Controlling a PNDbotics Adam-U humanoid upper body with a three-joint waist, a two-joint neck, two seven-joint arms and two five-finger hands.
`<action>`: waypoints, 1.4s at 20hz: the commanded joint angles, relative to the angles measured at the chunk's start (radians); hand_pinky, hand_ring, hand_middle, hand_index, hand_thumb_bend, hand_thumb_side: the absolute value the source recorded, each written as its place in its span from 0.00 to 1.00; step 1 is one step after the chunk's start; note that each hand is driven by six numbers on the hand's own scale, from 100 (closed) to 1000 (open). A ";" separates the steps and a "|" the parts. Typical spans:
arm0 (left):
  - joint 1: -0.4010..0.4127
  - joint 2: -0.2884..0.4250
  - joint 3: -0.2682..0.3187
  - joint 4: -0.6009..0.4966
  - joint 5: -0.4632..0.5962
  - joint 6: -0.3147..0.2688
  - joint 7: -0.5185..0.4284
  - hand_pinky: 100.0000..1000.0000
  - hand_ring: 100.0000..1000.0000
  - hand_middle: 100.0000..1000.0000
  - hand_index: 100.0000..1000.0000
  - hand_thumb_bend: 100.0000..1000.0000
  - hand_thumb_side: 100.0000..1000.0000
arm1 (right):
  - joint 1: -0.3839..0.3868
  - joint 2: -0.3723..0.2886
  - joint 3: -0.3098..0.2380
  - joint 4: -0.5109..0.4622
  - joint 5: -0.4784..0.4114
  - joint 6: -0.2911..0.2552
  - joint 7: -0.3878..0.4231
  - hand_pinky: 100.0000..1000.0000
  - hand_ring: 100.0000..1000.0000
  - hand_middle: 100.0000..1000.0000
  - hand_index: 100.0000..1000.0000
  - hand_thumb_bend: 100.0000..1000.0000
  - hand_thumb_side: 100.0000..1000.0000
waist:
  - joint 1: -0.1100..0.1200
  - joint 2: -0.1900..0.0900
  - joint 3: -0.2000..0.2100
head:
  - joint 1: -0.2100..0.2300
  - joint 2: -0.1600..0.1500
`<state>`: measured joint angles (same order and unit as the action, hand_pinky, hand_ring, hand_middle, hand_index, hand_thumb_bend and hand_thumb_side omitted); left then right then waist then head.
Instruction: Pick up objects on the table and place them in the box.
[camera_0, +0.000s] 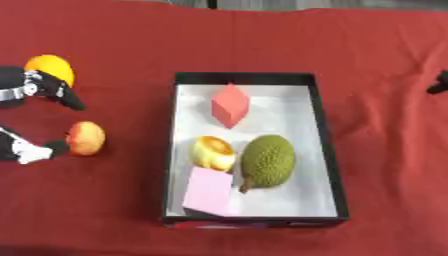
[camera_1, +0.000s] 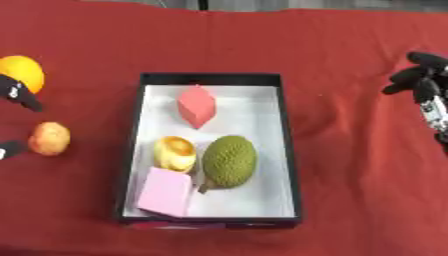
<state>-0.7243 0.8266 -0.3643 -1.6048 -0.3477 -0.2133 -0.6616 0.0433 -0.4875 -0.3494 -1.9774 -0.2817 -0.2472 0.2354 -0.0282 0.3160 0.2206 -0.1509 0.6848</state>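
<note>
Nearest me, at the bottom centre of the frame, sits the box (camera_0: 328, 150), already holding a pink block (camera_0: 209, 191), a green spiky fruit (camera_0: 267, 161), a yellow halved fruit (camera_0: 213, 152) and a red block (camera_0: 230, 104). At the left edge my left hand (camera_0: 26, 150) has its fingers spread around a small peach-coloured fruit (camera_0: 86, 138), one fingertip still short of it, I think, though the view is soft. An orange (camera_0: 51, 68) lies in the upper left, just behind the upper finger. My right hand (camera_1: 426, 85) hangs at the right edge, fingers open on nothing. My worry: closing off-centre could roll the round fruit away, or the upper finger could nudge the orange.
</note>
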 joint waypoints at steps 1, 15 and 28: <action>-0.021 0.014 0.004 0.004 -0.033 -0.012 -0.015 0.77 0.74 0.68 0.79 0.31 0.11 | -0.006 -0.015 -0.003 -0.023 0.005 0.005 0.002 0.97 0.61 0.60 0.84 0.00 0.48 | 0.003 -0.017 -0.002 | 0.005 -0.001; -0.063 -0.026 -0.021 0.063 -0.256 -0.104 -0.020 0.77 0.77 0.71 0.79 0.56 0.03 | -0.005 -0.004 -0.001 -0.023 0.017 0.018 0.012 0.97 0.60 0.59 0.84 0.00 0.47 | 0.003 -0.015 -0.003 | 0.017 -0.002; -0.072 -0.127 -0.012 0.188 -0.366 -0.091 0.067 0.77 0.75 0.69 0.80 0.34 0.04 | -0.008 0.009 0.001 -0.023 0.030 0.030 0.019 0.97 0.60 0.59 0.84 0.00 0.47 | -0.002 -0.010 -0.004 | 0.024 -0.002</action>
<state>-0.7749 0.6870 -0.3910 -1.4178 -0.7148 -0.3078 -0.6054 0.0393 -0.4682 -0.3434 -1.9774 -0.2589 -0.2200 0.2550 -0.0325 0.3218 0.2173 -0.1302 0.6848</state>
